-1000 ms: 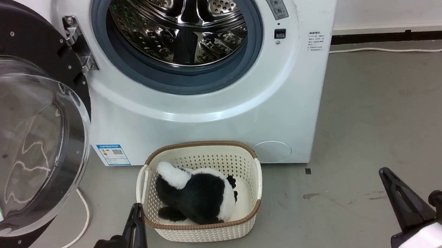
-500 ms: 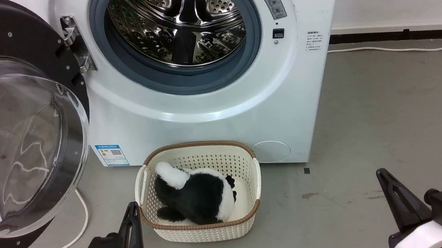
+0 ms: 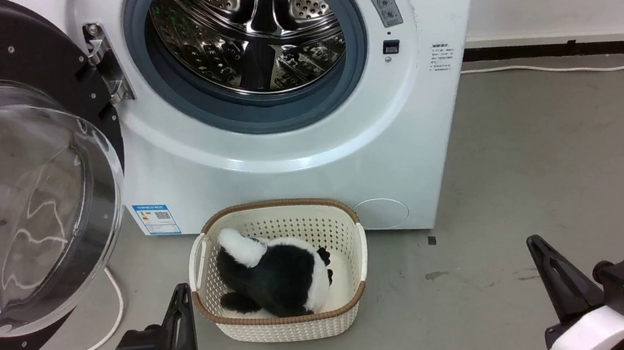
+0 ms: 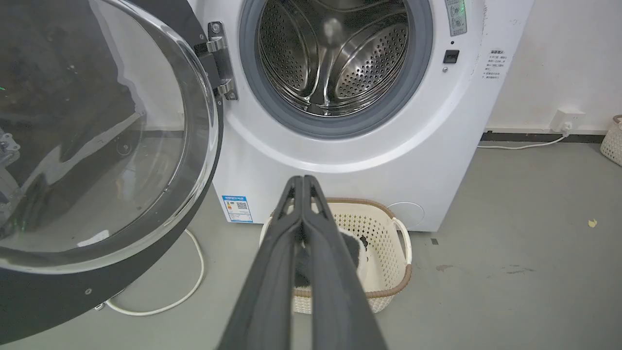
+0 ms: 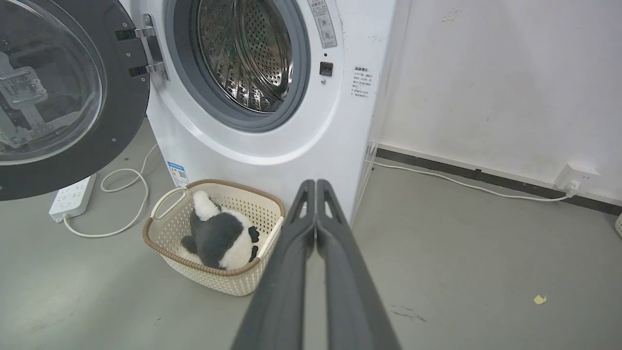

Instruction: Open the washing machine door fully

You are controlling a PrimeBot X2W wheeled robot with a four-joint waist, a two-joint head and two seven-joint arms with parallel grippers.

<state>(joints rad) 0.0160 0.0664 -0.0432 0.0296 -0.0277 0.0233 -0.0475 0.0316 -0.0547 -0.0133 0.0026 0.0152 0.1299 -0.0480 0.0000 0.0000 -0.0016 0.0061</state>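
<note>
The washing machine door [image 3: 20, 201] stands swung out to the left on its metal hinge [image 3: 104, 64], its black rim and clear glass bowl facing me. It leaves the steel drum [image 3: 256, 25] of the white washing machine [image 3: 297, 153] open to view. My left gripper [image 3: 181, 291] hangs low over the floor, right of the door's lower rim and apart from it. In the left wrist view its fingers [image 4: 302, 181] are pressed together and empty. My right gripper [image 3: 533, 242] is low at the right, far from the door, and is likewise shut [image 5: 316, 183].
A cream basket [image 3: 284, 326] holding a black-and-white plush toy [image 3: 277, 276] stands on the floor before the machine, just right of my left gripper. A white cable [image 3: 117, 321] loops under the door to a power strip [image 5: 73, 197]. Grey floor stretches to the right.
The head view has shifted slightly, so the machine sits a little further left. Both grippers have hardly moved and stay shut. The door shows no swing.
</note>
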